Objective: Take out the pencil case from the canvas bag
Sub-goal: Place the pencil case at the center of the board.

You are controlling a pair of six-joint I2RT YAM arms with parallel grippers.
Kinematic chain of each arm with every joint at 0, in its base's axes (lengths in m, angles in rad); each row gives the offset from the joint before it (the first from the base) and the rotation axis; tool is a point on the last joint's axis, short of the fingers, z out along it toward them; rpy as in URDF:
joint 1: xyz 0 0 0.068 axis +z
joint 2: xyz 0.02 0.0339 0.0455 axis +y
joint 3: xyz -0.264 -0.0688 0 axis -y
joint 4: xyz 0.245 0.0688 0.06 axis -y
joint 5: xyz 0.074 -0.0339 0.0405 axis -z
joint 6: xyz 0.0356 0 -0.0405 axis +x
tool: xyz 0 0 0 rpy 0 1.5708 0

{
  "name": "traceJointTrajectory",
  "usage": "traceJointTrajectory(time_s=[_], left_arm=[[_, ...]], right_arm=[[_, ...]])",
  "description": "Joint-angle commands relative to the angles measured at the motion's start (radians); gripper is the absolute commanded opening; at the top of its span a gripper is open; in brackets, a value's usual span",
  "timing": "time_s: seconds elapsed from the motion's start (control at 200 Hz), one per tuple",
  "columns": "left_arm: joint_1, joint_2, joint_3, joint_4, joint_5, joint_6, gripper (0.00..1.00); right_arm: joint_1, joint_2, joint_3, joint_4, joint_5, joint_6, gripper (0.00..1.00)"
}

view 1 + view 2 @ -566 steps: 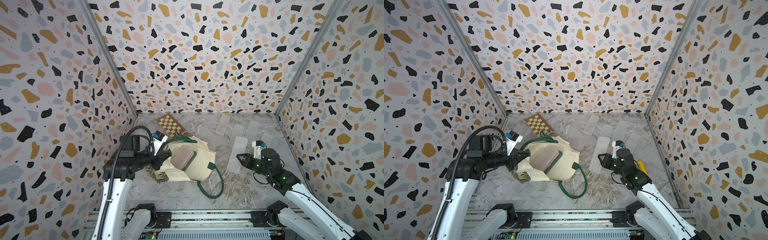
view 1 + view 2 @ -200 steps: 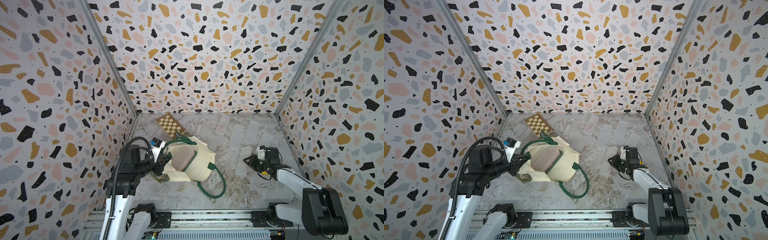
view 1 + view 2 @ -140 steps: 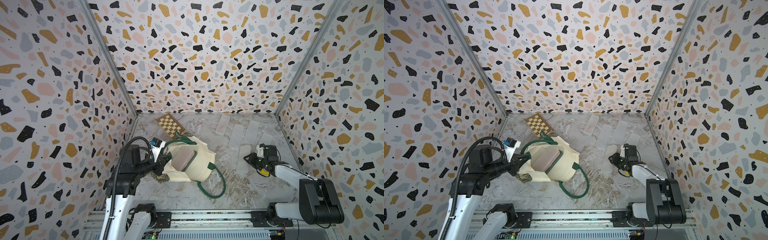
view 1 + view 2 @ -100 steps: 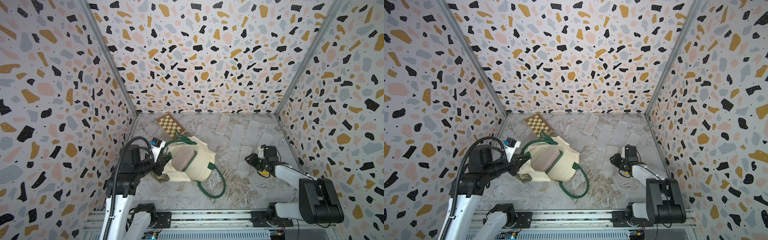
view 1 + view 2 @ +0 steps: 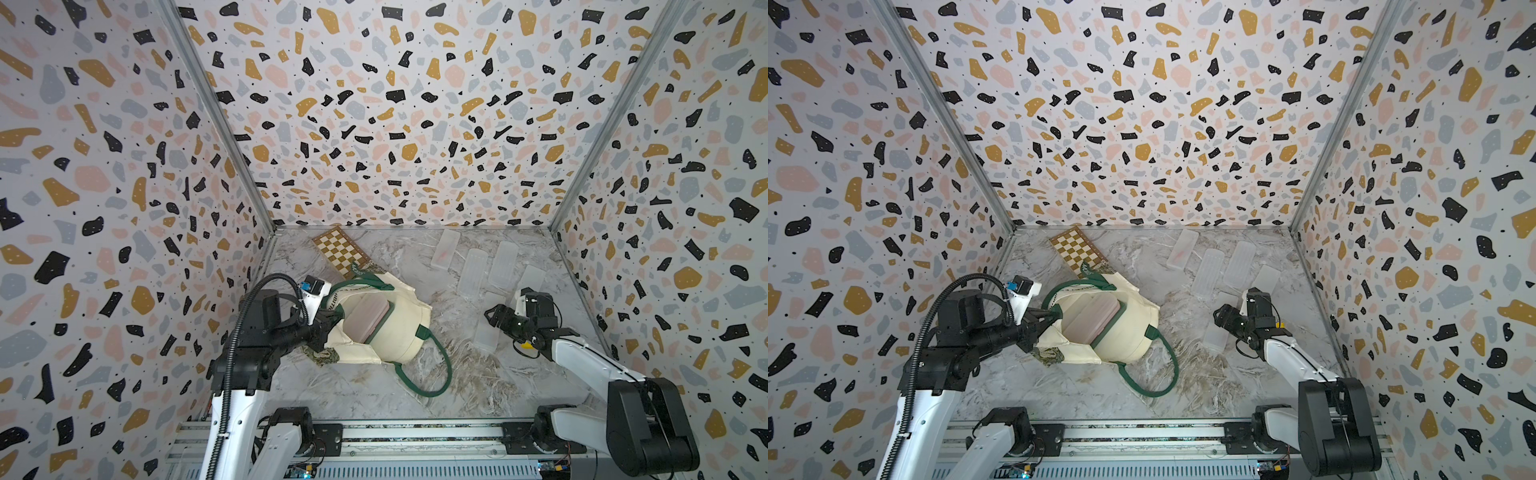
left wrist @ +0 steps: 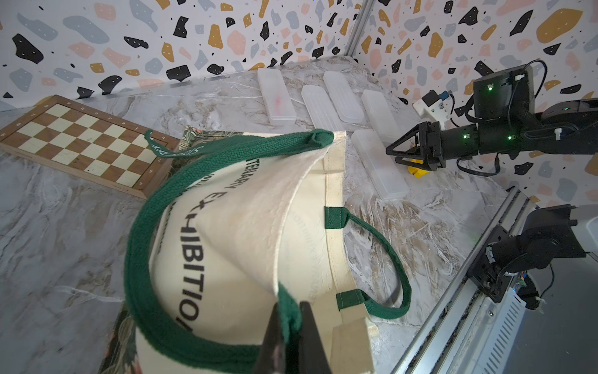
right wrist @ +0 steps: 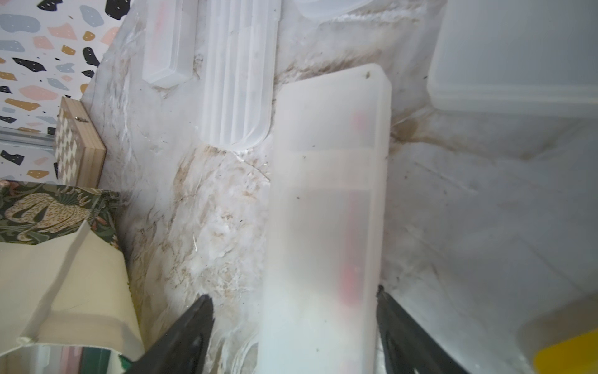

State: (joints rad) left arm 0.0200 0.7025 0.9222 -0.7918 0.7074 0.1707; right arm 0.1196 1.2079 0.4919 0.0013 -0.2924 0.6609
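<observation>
Robot lab enclosure, terrazzo-print walls [image 5: 374,124], mounting rail [image 5: 415,434]

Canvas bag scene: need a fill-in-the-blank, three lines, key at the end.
1. The left gripper is shut on the canvas bag's green strap ____.
2. The right gripper is ____, jaws either side of a translucent case lying on the table.
3. Behind the bag, by the back wall, lies a wooden ____.
Missing words: handle; open; chessboard.
</observation>
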Motion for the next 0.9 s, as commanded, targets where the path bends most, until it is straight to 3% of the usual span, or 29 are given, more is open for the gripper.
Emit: traceJointTrajectory(time_s=[0.0, 0.31, 0.355, 0.726, 0.896], left_arm=[[0.008, -0.009, 0.033, 0.054, 0.072, 0.002, 0.00], [0.008, 0.059, 0.112, 0.001, 0.071, 0.066, 0.00], [0.008, 0.071, 0.133, -0.016, 0.068, 0.083, 0.00], [0.007, 0.147, 0.273, -0.117, 0.038, 0.195, 0.00], [0.008, 0.177, 0.319, -0.138, 0.026, 0.216, 0.00]], right_arm=[[0.036, -0.045, 0.007, -0.058, 0.035, 0.015, 0.85], [0.173, -0.208, 0.029, -0.131, 0.116, 0.035, 0.95], [0.198, -0.233, 0.025, -0.126, 0.116, 0.033, 1.00], [0.379, -0.369, 0.028, -0.114, 0.171, 0.039, 0.99], [0.535, -0.376, 0.044, -0.042, 0.254, 0.045, 1.00]])
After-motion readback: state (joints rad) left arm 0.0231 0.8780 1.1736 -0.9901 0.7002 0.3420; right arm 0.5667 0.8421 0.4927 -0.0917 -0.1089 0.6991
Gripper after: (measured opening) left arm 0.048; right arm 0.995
